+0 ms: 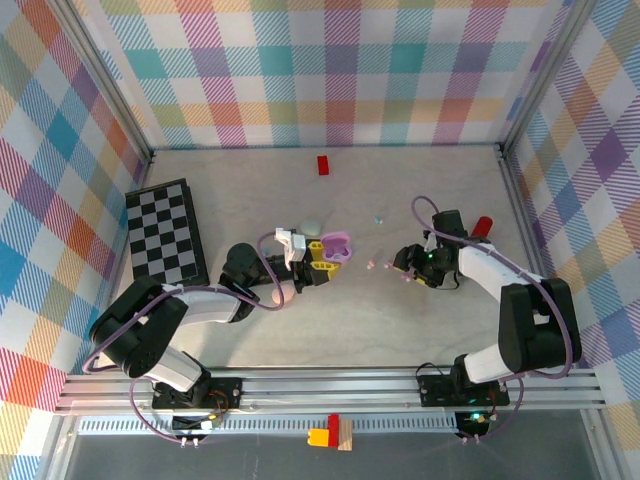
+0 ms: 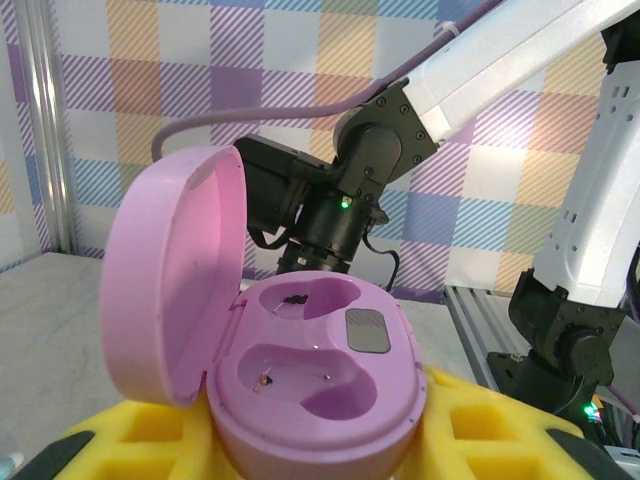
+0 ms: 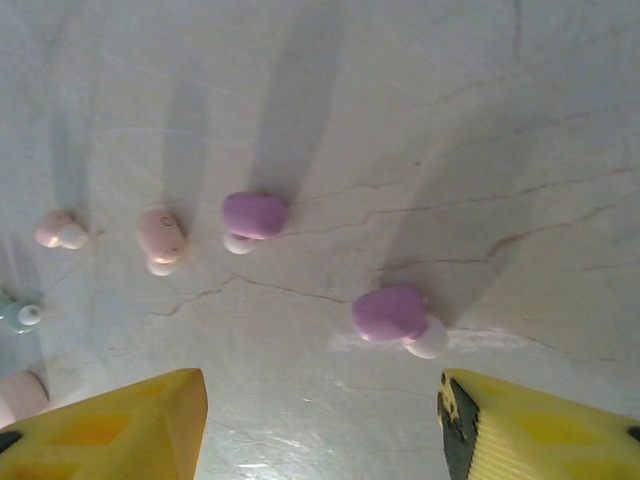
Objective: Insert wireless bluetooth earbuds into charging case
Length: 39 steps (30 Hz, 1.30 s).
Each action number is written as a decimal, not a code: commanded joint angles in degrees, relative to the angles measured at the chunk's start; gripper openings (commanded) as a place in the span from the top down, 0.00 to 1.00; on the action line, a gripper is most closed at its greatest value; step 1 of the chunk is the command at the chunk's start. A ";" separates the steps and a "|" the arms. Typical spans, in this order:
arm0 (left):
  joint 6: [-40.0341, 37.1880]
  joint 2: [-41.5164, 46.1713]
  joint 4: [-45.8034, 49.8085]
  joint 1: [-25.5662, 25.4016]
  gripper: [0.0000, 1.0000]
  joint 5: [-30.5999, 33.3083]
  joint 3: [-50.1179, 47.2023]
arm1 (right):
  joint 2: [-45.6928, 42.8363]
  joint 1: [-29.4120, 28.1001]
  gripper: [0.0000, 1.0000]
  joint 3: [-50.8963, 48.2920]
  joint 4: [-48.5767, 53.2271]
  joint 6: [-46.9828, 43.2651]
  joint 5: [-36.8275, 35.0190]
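Observation:
An open lilac charging case (image 2: 320,385) sits between the yellow fingers of my left gripper (image 2: 315,445), which is shut on it. Its lid (image 2: 170,275) stands up toward the back of the table, and both wells are empty. In the top view the case (image 1: 337,245) is at the table's middle, at the left gripper (image 1: 320,264). My right gripper (image 3: 320,400) hovers open just above the table, with nothing between its fingers. Just beyond its fingertips lies a lilac earbud (image 3: 390,313). Further off lie another lilac earbud (image 3: 255,215), two pink earbuds (image 3: 160,237) (image 3: 55,228) and a mint earbud (image 3: 18,315).
A chessboard (image 1: 165,232) lies at the left. At the back sits a red block (image 1: 323,165). A pale mint case (image 1: 311,227) and a pink case (image 1: 283,293) are near my left gripper. Plaid walls close in the table on three sides.

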<state>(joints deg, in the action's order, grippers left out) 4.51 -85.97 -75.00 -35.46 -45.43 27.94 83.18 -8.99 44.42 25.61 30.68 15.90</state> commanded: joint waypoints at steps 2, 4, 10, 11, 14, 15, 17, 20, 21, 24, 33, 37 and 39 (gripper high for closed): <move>-1.34 1.03 -1.91 0.66 0.65 -1.26 0.14 | 0.93 0.12 0.36 -0.14 0.50 -0.56 -1.76; -1.39 1.07 -1.97 0.68 0.65 -1.28 0.01 | 2.21 0.15 0.34 0.00 -1.18 -1.80 -0.47; -1.56 1.34 -1.92 0.75 0.65 -1.10 -0.52 | 4.69 0.12 0.34 2.72 -0.86 -4.08 -0.06; -1.65 1.42 -1.91 0.75 0.65 -1.08 -0.59 | 4.76 0.15 0.34 2.85 -1.03 -4.29 -0.21; -1.61 1.59 -1.95 0.75 0.65 -1.09 -0.70 | 5.31 0.12 0.34 2.90 -1.22 -4.68 -0.54; -1.62 1.64 -1.95 0.75 0.65 -1.18 -0.70 | 5.33 0.12 0.34 2.66 -1.57 -4.89 -0.44; -1.61 1.60 -1.90 0.75 0.65 -1.16 -0.57 | 5.50 0.12 0.34 2.33 -2.32 -5.18 -0.35; -1.59 1.34 -1.91 0.75 0.65 -1.51 -0.30 | 6.61 0.08 0.35 2.46 -2.71 -5.29 0.77; -1.59 1.34 -1.92 0.74 0.65 -1.51 -0.27 | 6.94 0.12 0.35 2.33 -3.09 -5.29 1.58; -1.62 1.34 -1.99 0.75 0.65 -1.53 -0.25 | 7.12 0.11 0.37 1.66 -3.37 -5.40 2.94; -1.56 1.27 -1.94 0.75 0.65 -1.71 -0.27 | 2.22 -0.57 0.40 -2.83 -1.61 -4.24 6.57; -1.61 0.68 -1.93 0.77 0.65 -2.05 0.48 | -1.87 -0.67 0.40 -5.24 -4.93 -3.04 9.06; -1.44 0.47 -1.94 0.75 0.65 -2.13 0.65 | -3.81 -0.67 0.41 -6.07 -6.32 -2.72 7.48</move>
<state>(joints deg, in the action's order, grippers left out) 3.64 -85.95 -75.00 -35.42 -45.65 27.90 82.13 -9.39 39.40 21.78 26.87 22.22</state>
